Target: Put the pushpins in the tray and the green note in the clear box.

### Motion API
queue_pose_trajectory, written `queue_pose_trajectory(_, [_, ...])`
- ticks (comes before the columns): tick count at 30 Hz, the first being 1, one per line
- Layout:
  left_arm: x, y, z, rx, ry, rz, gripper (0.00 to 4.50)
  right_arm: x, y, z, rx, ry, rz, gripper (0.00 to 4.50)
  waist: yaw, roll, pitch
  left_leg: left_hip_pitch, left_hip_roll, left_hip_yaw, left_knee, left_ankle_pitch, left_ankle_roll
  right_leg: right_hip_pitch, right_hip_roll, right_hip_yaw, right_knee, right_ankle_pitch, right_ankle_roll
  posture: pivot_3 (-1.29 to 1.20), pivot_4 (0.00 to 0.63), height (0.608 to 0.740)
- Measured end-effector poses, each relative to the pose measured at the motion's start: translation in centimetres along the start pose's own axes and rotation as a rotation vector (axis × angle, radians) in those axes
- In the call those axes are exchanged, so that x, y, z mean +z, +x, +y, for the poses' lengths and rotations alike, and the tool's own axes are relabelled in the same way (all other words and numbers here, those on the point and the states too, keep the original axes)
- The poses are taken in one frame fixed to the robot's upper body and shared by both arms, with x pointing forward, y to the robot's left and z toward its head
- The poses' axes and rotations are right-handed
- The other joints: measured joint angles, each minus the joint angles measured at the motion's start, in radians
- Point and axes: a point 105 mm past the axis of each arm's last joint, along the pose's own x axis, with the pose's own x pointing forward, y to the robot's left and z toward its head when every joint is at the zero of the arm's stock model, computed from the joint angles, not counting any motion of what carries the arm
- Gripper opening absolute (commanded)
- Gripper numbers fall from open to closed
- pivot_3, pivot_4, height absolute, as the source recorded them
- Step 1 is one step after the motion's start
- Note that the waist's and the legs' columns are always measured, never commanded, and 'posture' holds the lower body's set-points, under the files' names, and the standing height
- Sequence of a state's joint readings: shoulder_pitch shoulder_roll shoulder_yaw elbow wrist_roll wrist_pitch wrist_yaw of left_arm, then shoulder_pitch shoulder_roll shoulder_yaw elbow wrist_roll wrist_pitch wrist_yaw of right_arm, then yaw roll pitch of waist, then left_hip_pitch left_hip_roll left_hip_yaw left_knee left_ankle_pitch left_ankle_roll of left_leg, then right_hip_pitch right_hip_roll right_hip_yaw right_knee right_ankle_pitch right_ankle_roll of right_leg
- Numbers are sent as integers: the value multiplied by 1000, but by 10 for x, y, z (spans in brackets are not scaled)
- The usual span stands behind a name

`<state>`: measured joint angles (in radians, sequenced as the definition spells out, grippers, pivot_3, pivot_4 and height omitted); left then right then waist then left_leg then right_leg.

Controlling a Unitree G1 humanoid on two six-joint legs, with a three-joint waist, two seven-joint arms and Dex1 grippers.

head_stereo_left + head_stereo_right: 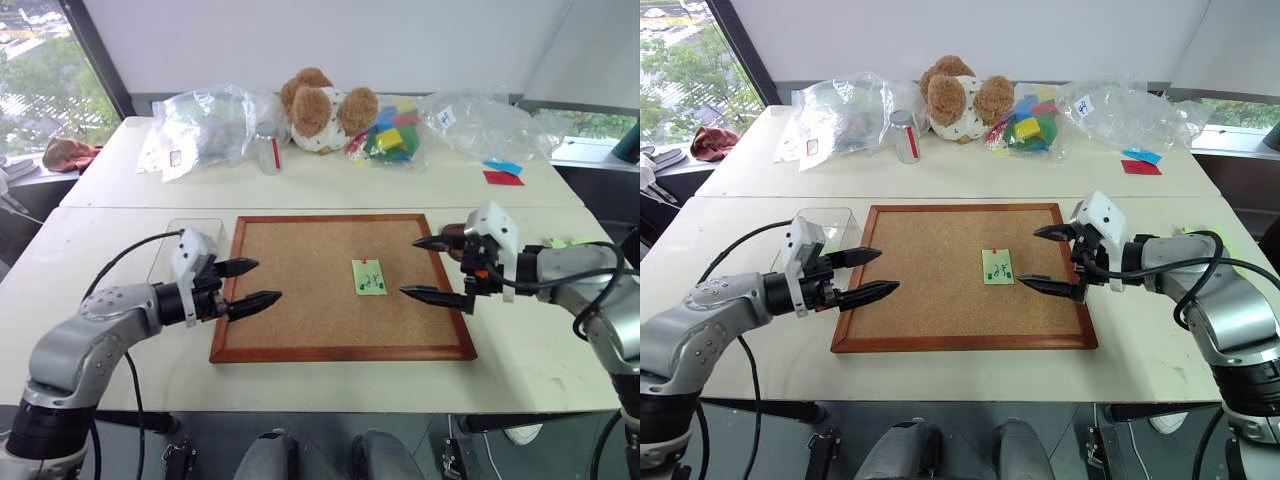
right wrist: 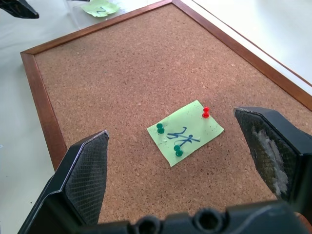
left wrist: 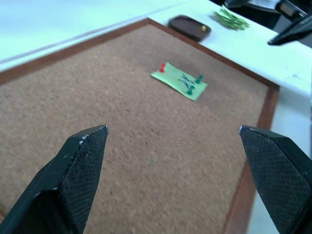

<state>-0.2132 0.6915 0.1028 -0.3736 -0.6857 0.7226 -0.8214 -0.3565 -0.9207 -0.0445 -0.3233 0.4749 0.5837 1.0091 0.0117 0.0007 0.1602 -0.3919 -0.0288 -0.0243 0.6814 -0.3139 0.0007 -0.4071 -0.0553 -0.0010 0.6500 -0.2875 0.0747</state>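
Note:
The green note point(image 2: 185, 137), scribbled with dark marks, lies on the corkboard point(image 1: 300, 300) right of its middle. A red pushpin point(image 2: 205, 112) and two green pushpins point(image 2: 160, 128) stand in the note. My left gripper point(image 1: 266, 280) hovers open over the board's left edge, pointing at the note. Open too, my right gripper point(image 1: 408, 266) hangs just right of the note. The dark tray point(image 3: 190, 28) sits off the board's far right corner, partly behind the right gripper. The clear box point(image 1: 192, 236) stands left of the board, behind my left wrist, with a green slip point(image 2: 100, 7) in it.
Loose green slips point(image 1: 565, 241) lie right of the tray. On the back table are a teddy bear point(image 1: 322, 110), crinkled plastic bags point(image 1: 200, 125), a can point(image 1: 267, 148), coloured blocks point(image 1: 390, 135) and small blue and red pieces point(image 1: 502, 172).

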Motion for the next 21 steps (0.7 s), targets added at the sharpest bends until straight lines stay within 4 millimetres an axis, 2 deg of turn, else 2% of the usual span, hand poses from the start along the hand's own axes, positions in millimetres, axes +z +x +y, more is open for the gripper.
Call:
queue_pose_trajectory(3, [-11,12,-4,2,28,27,3629,-1,0,2,3,1,3,4500,1,0,0,0,0,0,0,0,0,0,0,0,0,0,0,0,150,740])
queue_pose_trajectory(10, [-21,32,1,71,52,2,51,-1,3,4,-7,12,-4,4500,0,0,0,0,0,0,0,0,0,0,0,0,0,0,0,0,150,740])
queue_pose_trajectory(13, [-27,39,-1,69,61,16,14,0,9,4,-14,20,-20,4500,-1,0,0,0,0,0,0,0,0,0,0,0,0,0,0,0,150,740])
queue_pose_trajectory(17, [-39,57,-8,41,35,22,14,2,32,-1,-60,30,-26,4500,-1,0,0,0,0,0,1,0,-1,0,0,0,1,0,0,0,150,740])
queue_pose_trajectory(21, [-49,68,-6,44,-1,26,14,-9,55,-15,-132,72,26,4500,-1,0,0,0,0,0,1,3,-6,-1,1,0,2,0,0,0,150,740])
